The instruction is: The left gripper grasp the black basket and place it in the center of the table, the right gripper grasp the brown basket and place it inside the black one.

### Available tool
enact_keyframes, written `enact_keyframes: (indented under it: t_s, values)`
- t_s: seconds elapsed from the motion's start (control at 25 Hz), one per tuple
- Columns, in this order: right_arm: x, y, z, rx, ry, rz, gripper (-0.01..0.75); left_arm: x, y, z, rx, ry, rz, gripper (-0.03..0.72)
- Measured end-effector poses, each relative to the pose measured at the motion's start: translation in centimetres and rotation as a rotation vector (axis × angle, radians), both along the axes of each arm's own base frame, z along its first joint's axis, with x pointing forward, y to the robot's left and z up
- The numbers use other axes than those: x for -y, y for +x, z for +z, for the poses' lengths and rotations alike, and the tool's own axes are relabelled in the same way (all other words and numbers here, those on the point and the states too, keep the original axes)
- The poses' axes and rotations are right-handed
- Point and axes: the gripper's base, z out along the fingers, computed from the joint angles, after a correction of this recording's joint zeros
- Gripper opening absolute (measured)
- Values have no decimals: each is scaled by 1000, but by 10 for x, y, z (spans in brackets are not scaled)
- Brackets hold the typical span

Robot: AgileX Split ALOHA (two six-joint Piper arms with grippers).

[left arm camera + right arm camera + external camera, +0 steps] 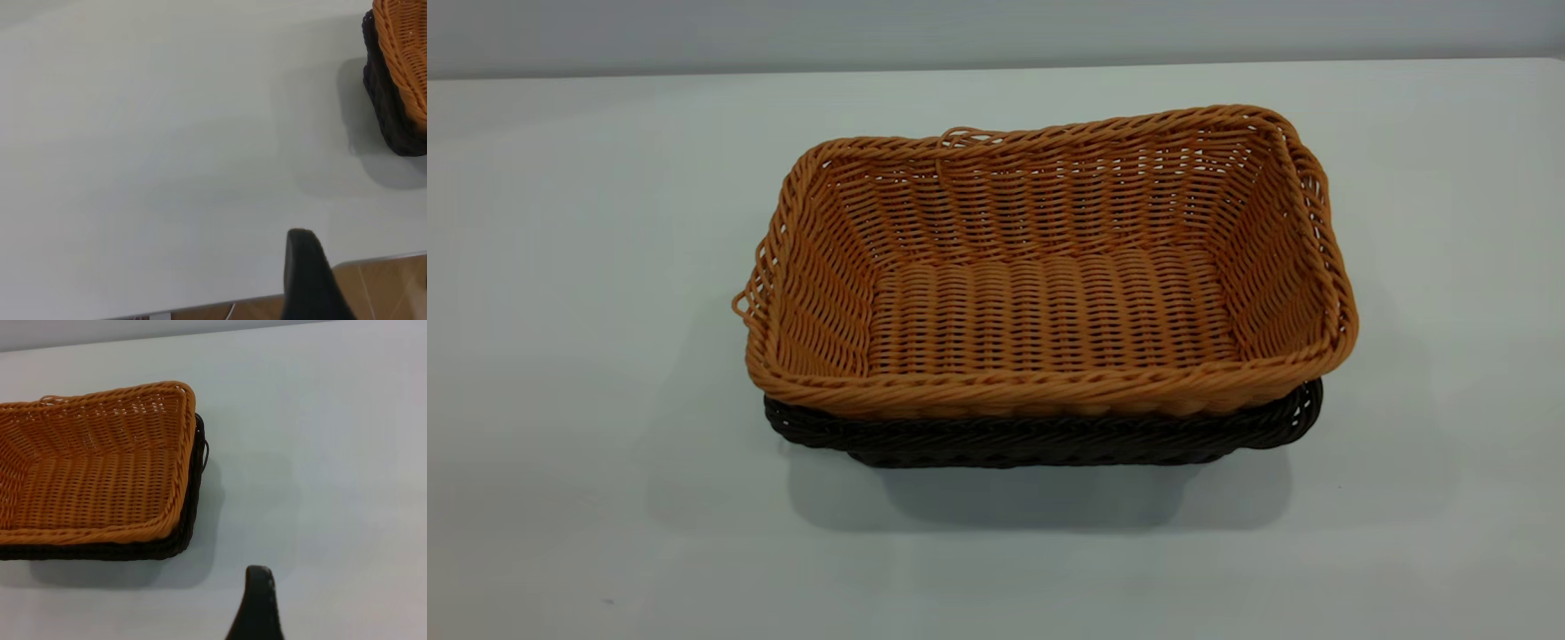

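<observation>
— Where are my tools?
— Left tool [308, 277] and right tool [259, 607] sit back over bare tabletop [560, 356]; I can't tell their spread.
— Baskets?
— Brown basket [1049, 267] nests in black basket [1040, 440], mid-tabletop. Light, stiff wicker, I judge; I'd grip the braided rim. Open room all round.

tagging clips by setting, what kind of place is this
Probably a lab or test bench rather than a home: a bare white table against a plain wall, holding only a brown basket nested in a black basket, with wood-look floor past the table edge.
</observation>
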Motion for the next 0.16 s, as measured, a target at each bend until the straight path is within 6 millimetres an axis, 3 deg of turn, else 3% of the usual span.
enact_keyframes:
  t_s: [0.16]
  values:
    - [0,0,0,0,0,0,544,0,0,0,0,0,0,369]
